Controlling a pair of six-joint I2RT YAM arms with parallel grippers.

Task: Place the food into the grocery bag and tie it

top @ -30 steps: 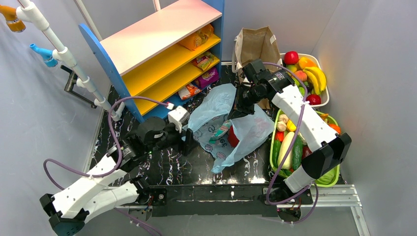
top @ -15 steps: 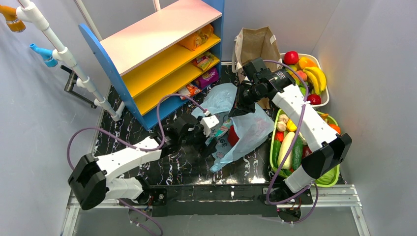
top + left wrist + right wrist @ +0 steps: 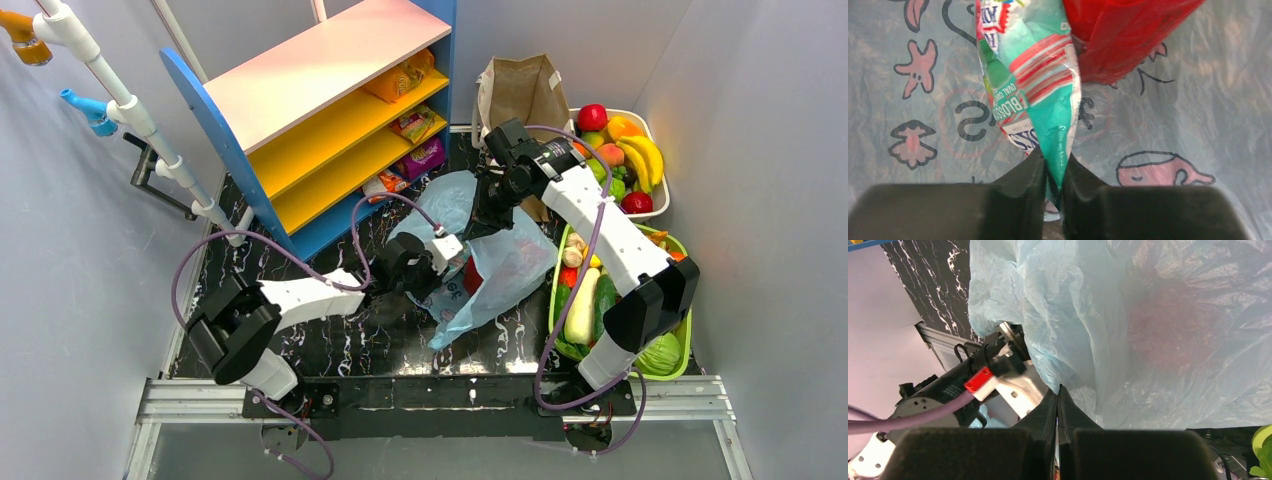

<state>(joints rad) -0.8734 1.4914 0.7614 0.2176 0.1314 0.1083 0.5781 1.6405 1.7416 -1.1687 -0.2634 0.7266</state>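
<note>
1. At the near side of the black marbled worktop (image 3: 340, 345), the left hand (image 3: 1054, 167) reaches to the mouth of the thin, translucent light-blue plastic carrier bag (image 3: 520, 265).
2. Its two fingers are clamped on the lower edge of the teal-and-white crinkly foil snack packet (image 3: 1040, 90).
3. That packet rests on the bag's plastic, which is printed with pink sea creatures. Just beyond, a red foil packet (image 3: 1120, 35) overlaps its far end.
4. Farther on, the right hand (image 3: 1058, 395) is pinched together on a fold of the bag's rim, holding it raised.
5. To the right sits a green basket (image 3: 553, 296) of plastic vegetables.
6. At the back stand a stiff brown paper bag (image 3: 520, 90) and a blue-sided shelf unit (image 3: 320, 70) with yellow shelves.
</note>
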